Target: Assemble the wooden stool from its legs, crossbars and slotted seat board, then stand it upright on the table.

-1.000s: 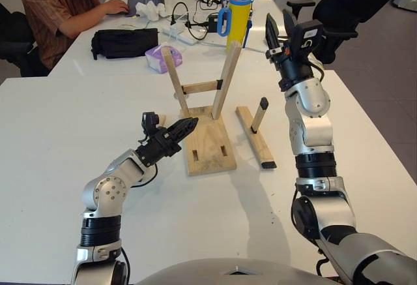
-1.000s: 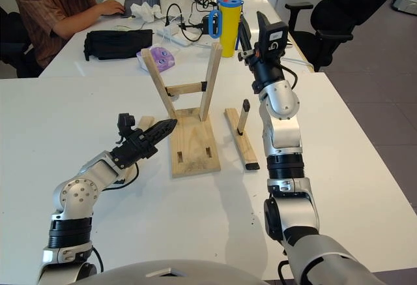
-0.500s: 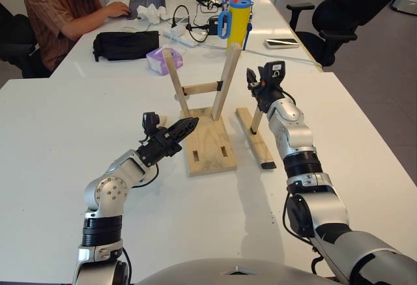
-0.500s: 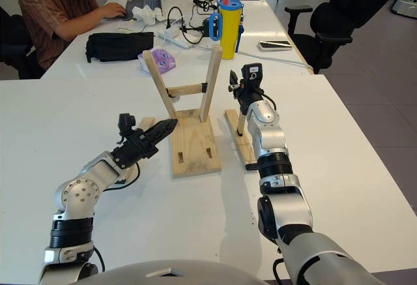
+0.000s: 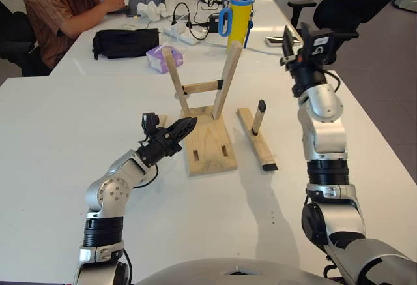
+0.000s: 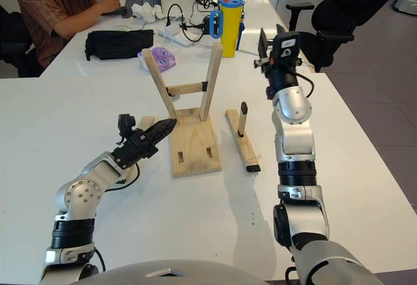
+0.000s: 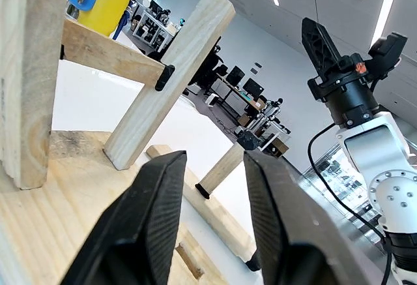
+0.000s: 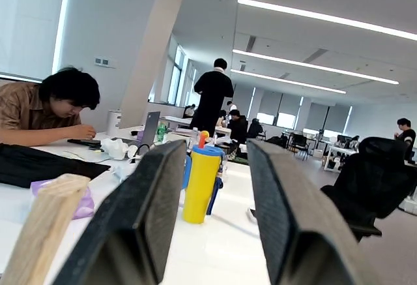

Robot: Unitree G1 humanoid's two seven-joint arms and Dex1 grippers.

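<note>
Although both our arms are out over the white bench (image 5: 58, 141), neither one touches the wood.
Seat board (image 5: 210, 162): we see it lying flat near the middle of the bench, with two empty slots showing at its near end.
Fitted legs: the left leg (image 5: 173, 79) and the right leg (image 5: 228, 76) stand up from the far end of the board and spread apart toward their tops.
Crossbar (image 5: 200, 88): it joins the two fitted legs about halfway up, with a black fitting at its right end.
Loose leg (image 5: 261, 149): it lies flat on the bench just to the right of the board and apart from it; its near end is black.
Short crossbar (image 5: 259, 119): it sticks up from the loose leg and has a black cap on top.
Left gripper (image 5: 189, 124): we hold it low at the board's left edge, pointing across the board; its fingers (image 7: 150, 220) are parted a little and grasp nothing.
Right gripper (image 5: 292, 40): we hold it raised high to the right of the stool, well above the loose leg; its fingers (image 8: 146, 220) are spread with nothing between them.
Far bench (image 5: 78, 57): a yellow jug (image 5: 238, 17) with a blue handle, a purple tissue pack (image 5: 156, 57) and a black bag (image 5: 125, 40) sit behind the stool.
</note>
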